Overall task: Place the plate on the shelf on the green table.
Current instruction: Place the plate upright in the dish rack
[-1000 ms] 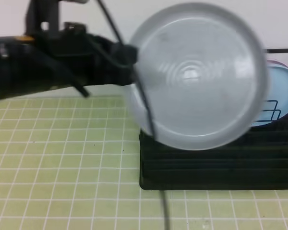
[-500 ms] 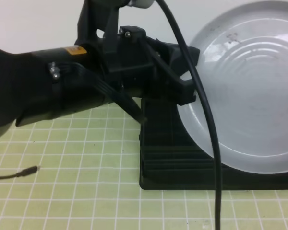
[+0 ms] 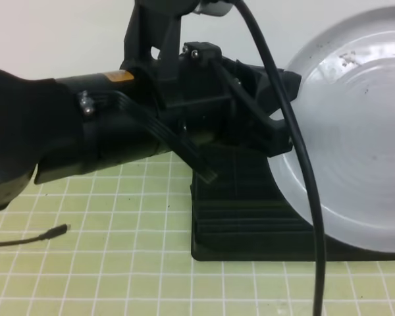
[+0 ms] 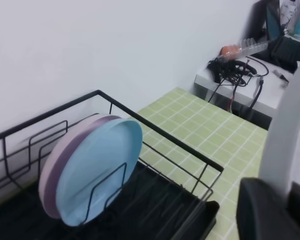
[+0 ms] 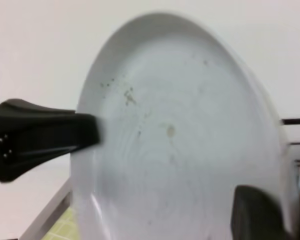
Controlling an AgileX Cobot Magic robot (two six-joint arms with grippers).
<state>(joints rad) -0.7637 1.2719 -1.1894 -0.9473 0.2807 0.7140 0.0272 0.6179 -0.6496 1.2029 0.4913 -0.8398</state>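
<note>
Exterior high view: left fingers [image 3: 283, 135] clamp the plate [image 3: 355, 145] upright over the shelf [image 3: 240, 217]; right fingers [image 5: 255, 212] unclear; slotting it remains.

- Left arm [image 3: 66, 138]: matte black, thick rounded housing; small yellow-orange label [image 3: 120, 77] on its upper side; silver screw head [image 3: 85, 100] on the collar
- Wrist block: black, angular; two small screws [image 3: 195, 52] on top; upright black bracket with a pale grey part at the upper edge
- Cables: one thick black cable [image 3: 296, 141] curving down across the high view; a flat black ribbon strap [image 3: 178, 135] running diagonally under the wrist
- Left gripper [image 3: 276, 122]: black, angular fingers [image 3: 280, 135]; matte plastic finish
- Right gripper: dark blurred finger [image 5: 255, 212] at the lower edge of the right wrist view; shape unclear
</note>
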